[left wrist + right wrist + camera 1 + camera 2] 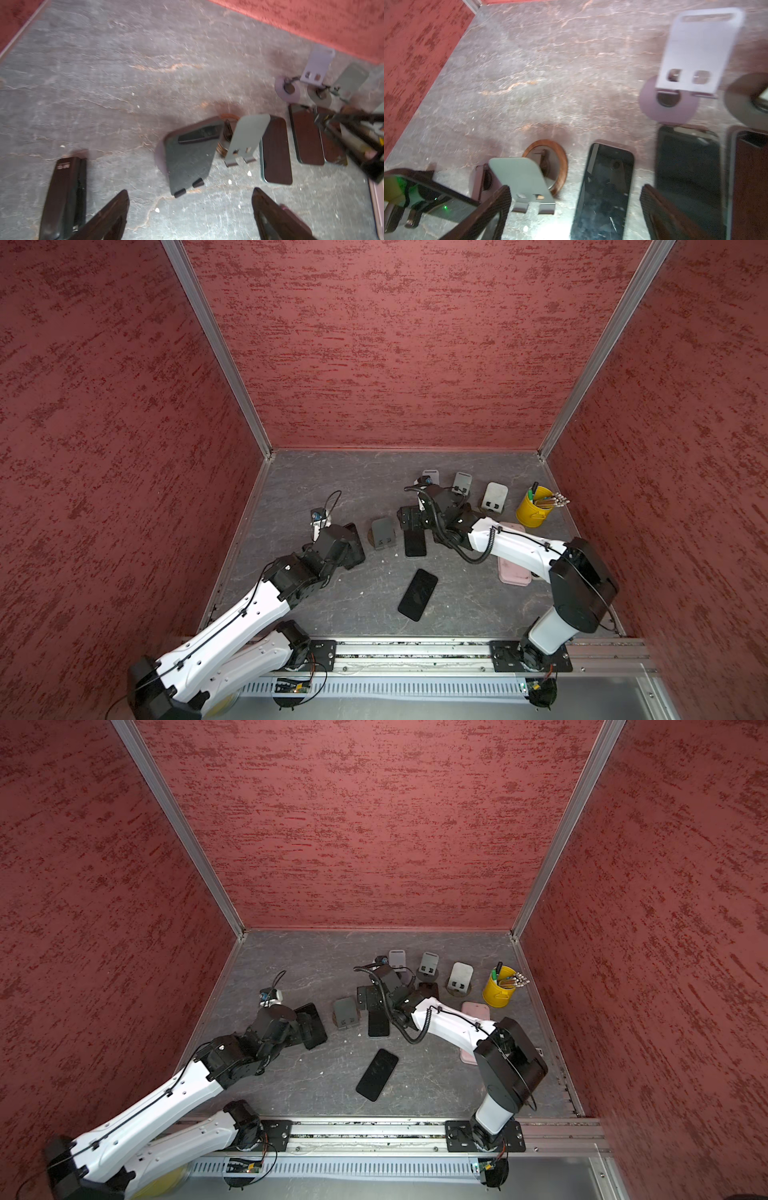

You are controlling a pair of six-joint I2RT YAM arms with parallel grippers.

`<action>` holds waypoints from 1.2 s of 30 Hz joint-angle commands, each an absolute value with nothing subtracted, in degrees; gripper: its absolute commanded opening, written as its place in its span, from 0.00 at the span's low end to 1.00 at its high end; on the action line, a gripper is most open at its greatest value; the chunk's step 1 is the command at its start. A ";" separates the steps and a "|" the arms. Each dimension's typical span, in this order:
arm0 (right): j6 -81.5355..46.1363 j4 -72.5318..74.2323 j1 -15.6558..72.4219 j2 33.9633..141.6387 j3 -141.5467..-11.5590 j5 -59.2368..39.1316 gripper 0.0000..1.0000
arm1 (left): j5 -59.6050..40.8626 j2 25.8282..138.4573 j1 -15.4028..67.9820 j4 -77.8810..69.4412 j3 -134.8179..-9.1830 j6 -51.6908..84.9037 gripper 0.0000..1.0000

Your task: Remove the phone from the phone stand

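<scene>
My left gripper (351, 549) (190, 199) is open with only bare floor between its fingers. Just ahead of it a phone stand (191, 158) (356, 545) leans back, its two lips holding a black phone. A black oblong thing (64, 197) lies beside one left finger; I cannot tell whether it is a phone. A grey phone stand (382, 533) (521, 180) on a brown ring base is bare. My right gripper (405, 526) (575, 188) hangs open over a black phone (415, 542) (608, 187) lying flat on the floor. Another black phone (417, 594) lies nearer the front.
Three more bare stands (430, 477) (462, 483) (494, 497) line the back. A yellow cup of pens (534, 508) stands at the back right. A pink phone (515, 572) lies under the right arm. Other dark phones (687, 166) lie by the right gripper. Red walls enclose the floor.
</scene>
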State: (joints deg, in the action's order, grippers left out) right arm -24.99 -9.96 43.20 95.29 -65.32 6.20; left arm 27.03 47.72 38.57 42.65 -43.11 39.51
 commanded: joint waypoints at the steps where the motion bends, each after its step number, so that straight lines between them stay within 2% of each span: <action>1: -23.45 -6.90 45.70 96.45 -67.58 5.75 0.99 | 26.59 45.16 35.31 43.49 -42.31 36.88 0.93; 5: -21.71 -3.69 49.07 97.93 -68.24 5.21 0.99 | 25.00 43.11 30.90 43.53 -41.88 34.70 0.95; 13: -17.67 0.47 54.83 101.99 -71.54 4.44 0.99 | 11.72 42.29 18.48 39.88 -40.66 31.05 0.98; 21: -14.56 0.27 59.56 106.85 -76.20 7.06 0.99 | 3.62 40.41 9.00 37.99 -39.83 29.80 1.00; 27: -16.63 3.16 61.23 108.47 -75.91 7.11 0.99 | 1.09 39.02 5.07 37.79 -38.53 30.34 1.00; 36: -19.03 4.95 62.67 111.82 -76.55 8.74 0.99 | 0.28 38.14 3.85 37.17 -37.53 31.04 1.00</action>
State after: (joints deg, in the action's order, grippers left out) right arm -17.58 2.48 62.30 111.07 -74.83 6.85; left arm 1.10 38.81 4.38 38.63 -37.65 31.20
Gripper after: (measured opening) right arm 0.990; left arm 0.996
